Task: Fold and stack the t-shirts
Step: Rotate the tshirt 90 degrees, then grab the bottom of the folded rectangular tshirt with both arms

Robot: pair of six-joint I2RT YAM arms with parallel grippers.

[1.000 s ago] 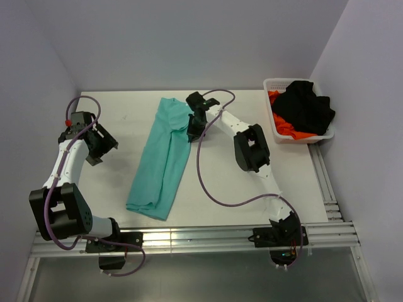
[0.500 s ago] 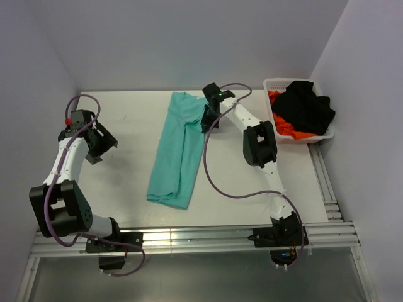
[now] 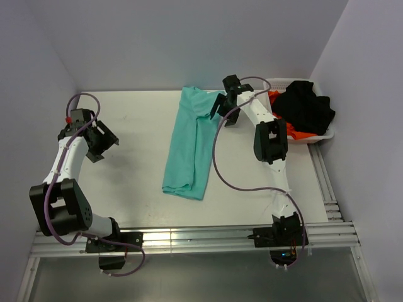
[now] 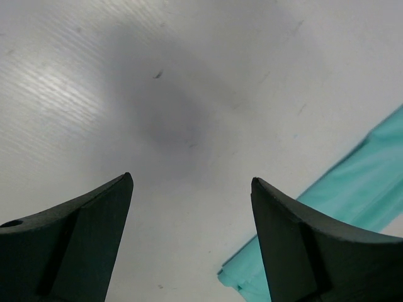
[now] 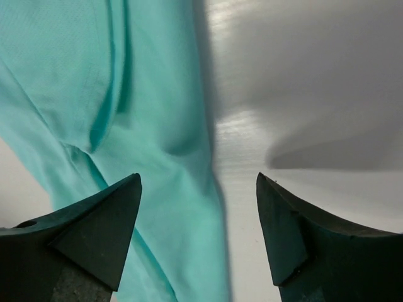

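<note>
A teal t-shirt [image 3: 190, 145] lies folded into a long strip down the middle of the white table [image 3: 132, 182], its top end at the back. My right gripper [image 3: 221, 108] hovers at the strip's upper right edge, open, with nothing between its fingers; the teal t-shirt [image 5: 145, 113] fills the left of the right wrist view. My left gripper [image 3: 101, 143] is open over bare table far to the left. A corner of the teal t-shirt [image 4: 352, 195] shows at the right of the left wrist view. Black and orange t-shirts [image 3: 303, 108] lie bunched in a basket.
A white basket [image 3: 274, 85] sits at the back right corner of the table. Grey walls close in the back and both sides. Metal rails [image 3: 189, 238] run along the near edge, and purple cables loop from both arms.
The right gripper dragged the teal t-shirt to the right and toward the back, then opened and let go of it. The left arm has barely moved.
</note>
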